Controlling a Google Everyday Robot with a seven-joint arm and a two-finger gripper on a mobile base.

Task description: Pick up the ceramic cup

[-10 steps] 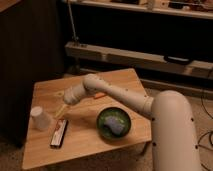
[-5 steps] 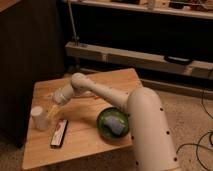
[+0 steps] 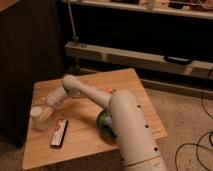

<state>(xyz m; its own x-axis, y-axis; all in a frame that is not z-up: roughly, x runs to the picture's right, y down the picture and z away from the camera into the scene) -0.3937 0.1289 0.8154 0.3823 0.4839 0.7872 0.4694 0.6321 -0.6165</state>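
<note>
Fingers (image 3: 44, 113) of the gripper (image 3: 46, 111) sit right against the ceramic cup (image 3: 38, 118), at its right side near the rim, but whether they are spread or closed around it cannot be told from this view. That cup, small, white and handleless, stands upright near the left edge of the wooden bench (image 3: 85, 142). Just right of it and slightly nearer the front edge lies a flat dark rectangular object (image 3: 59, 133) with a pale strip along it. From the gripper the white arm (image 3: 90, 97) runs up to a bend over the bench's back left part, then down to the thick white segment in the foreground. This segment partly hides a green bowl (image 3: 104, 126) resting on the right half of the bench.
</note>
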